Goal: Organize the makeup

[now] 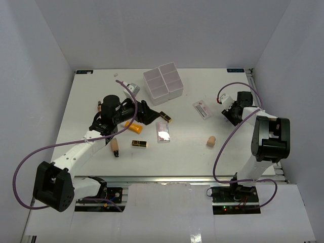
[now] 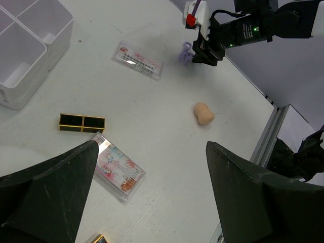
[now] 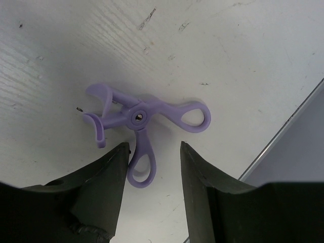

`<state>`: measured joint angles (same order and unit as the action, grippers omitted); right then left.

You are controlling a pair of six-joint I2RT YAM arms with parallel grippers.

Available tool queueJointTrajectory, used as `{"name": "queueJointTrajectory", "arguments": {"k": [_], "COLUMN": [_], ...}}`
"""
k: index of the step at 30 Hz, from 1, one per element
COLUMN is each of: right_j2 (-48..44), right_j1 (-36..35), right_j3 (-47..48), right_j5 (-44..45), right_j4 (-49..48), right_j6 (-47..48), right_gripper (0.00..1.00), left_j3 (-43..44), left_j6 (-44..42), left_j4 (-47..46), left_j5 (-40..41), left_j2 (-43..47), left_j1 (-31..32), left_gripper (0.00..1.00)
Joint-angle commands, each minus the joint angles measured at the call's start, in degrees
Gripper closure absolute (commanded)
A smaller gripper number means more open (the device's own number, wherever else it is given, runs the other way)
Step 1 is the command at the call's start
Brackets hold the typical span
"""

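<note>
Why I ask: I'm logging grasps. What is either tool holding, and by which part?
Nothing yet. The left tool is open and empty; the right tool stands open astride one handle loop of the purple plastic eyelash curler.

Left arm [image 1: 76, 154]: runs from the lower left of the top view diagonally toward centre; left gripper [image 2: 152, 147]: tilted down over the table [image 1: 192, 152], jaws spread wide; right arm [image 1: 268, 139]: folded at the right edge, elbow high; right gripper [image 3: 153, 147]: pointed down, close to the table, jaws partly apart.
</note>
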<state>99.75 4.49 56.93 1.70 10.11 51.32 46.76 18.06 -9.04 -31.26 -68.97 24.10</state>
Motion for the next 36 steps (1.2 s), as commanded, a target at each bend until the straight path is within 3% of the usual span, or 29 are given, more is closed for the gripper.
{"name": "queueJointTrajectory", "arguments": {"k": [1, 23, 36], "right_j2": [1.34, 0.36, -4.56], "right_j1": [0.08, 0.08, 0.99], "right_j3": [1.15, 1.78, 0.17], "right_j5": [-0.96, -5.12, -8.83], "right_j4": [-0.14, 3.25, 3.52], "right_j6": [0.03, -0.25, -2.35], "right_gripper": [0.5, 0.75, 0.82], "left_j3": [1.05, 0.79, 0.87], "left_j6": [-0.03, 0.3, 0.48], "left_j4": [-0.73, -1.33, -1.54], "left_j5": [-1.65, -2.67, -3.28], "left_j2": [0.07, -0.11, -0.11], "left_j1": [-0.47, -0.72, -0.72], "left_gripper": [0.02, 0.02, 0.02]}}
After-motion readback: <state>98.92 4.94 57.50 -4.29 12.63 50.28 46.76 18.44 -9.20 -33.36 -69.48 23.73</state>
